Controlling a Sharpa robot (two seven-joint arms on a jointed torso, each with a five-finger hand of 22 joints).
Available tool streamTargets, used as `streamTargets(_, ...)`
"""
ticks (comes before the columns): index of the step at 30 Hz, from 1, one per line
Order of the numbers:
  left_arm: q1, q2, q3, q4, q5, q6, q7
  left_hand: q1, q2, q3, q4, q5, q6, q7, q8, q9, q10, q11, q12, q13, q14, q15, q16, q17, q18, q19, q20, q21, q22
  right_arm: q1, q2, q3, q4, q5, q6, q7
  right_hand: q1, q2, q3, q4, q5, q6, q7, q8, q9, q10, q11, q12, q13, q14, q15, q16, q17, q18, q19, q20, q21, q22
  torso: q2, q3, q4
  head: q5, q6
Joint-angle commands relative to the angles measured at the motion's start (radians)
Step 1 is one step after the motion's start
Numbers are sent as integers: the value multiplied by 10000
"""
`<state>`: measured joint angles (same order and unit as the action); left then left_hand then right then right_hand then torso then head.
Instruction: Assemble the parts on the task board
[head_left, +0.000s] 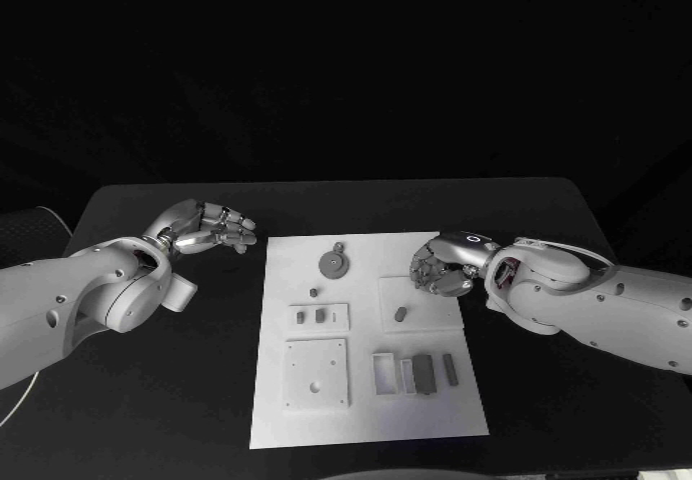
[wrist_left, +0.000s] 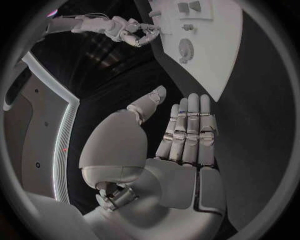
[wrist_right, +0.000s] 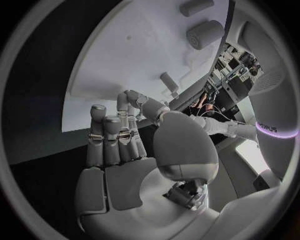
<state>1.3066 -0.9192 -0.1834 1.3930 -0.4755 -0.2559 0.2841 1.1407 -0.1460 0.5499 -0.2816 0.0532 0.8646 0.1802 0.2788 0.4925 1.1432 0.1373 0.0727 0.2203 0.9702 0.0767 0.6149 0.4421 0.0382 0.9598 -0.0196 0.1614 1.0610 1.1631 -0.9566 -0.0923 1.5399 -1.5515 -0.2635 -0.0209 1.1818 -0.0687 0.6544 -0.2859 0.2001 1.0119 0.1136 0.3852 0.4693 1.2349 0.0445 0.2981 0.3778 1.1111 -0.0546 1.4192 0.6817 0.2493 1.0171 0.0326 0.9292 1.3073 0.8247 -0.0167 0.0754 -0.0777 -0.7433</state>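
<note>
Task board (head_left: 368, 420) — a white plate lying flat in the middle of the black bench (head_left: 548, 210), long axis running away from the robot. Grey parts rest on it: a round gear (head_left: 335, 264) with a small tab near the far edge; a tiny peg (head_left: 315, 293) just below it; a small raised plate (head_left: 319, 317) carrying two short upright pieces; a larger square plate (head_left: 316, 373) with holes toward the near left. On the near right, a white open frame (head_left: 385, 372) and, beside it, a smaller white open frame and two grey blocks in a row (head_left: 428, 372). A single short grey piece (head_left: 398, 313) stands on the right half of the board, on a faintly outlined square.

Left hand (head_left: 209, 231) — off the board, over bare bench just beyond its far-left corner. Fingers held straight and close together, thumb apart, nothing in the palm; the left wrist view (wrist_left: 185, 135) confirms an empty, extended hand with the board edge beyond the fingertips.

Right hand (head_left: 443, 268) — hovering at the board's right edge, above the far-right area, near the single short piece but not touching it. Fingers loosely curled, somewhat apart, holding nothing; the right wrist view (wrist_right: 119, 145) shows the palm bare and the white board under the fingertips, with cylindrical parts farther off.
</note>
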Motion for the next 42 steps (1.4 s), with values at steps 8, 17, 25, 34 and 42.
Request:
streamTargets(8,5,19,5,-3,79,49,131,-35,15,-67,18,-10,-35,3,-26,-16,-54,27,-33,-16,71,21,-73,27,150,78,5,-72,17,76,-101,54,176,398,130,125,-52,49,66,8,-4,86,-3,37,80,48,-11,37,23,1,-82,-70,-16,125,63,-33,28,152,-1,-2,-1,-10,2)
streamTargets(17,5,30,5,-10,80,72,132,-30,13,-68,16,-10,-38,3,-26,-19,-68,32,-38,-23,74,21,-88,48,149,79,3,-78,18,184,-214,158,519,443,163,139,-59,46,67,4,-4,90,-6,40,89,56,-14,36,29,1,-86,-74,-18,125,65,-36,26,151,-1,-3,1,-14,13)
streamTargets(25,3,37,5,-25,80,56,150,-29,12,-72,16,-10,-40,4,-27,-22,-93,43,-47,-35,76,21,-109,76,146,80,3,-86,19,227,-193,247,734,442,146,141,-61,51,74,-3,-3,103,-13,47,103,73,-22,38,39,4,-94,-77,-19,125,69,-41,24,150,-5,-4,-1,27,58)
streamTargets(34,-3,116,5,-52,80,59,153,-25,17,-72,18,-9,-42,5,-27,-24,-104,48,-49,-42,78,21,-124,95,145,82,2,-90,21,290,229,271,1231,357,334,99,-60,54,79,-9,-3,106,-17,49,112,77,-25,35,44,3,-98,-81,-20,125,69,-44,22,150,-5,-3,-10,165,70)
streamTargets(42,-5,207,5,-70,87,52,151,-26,19,-73,19,-10,-42,6,-27,-25,-106,49,-48,-45,79,22,-130,103,144,83,2,-92,22,294,900,271,1401,58,459,100,-60,62,83,-10,-2,107,-18,49,115,78,-26,33,46,2,-100,-83,-21,125,68,-45,21,149,-7,-14,0,260,80)
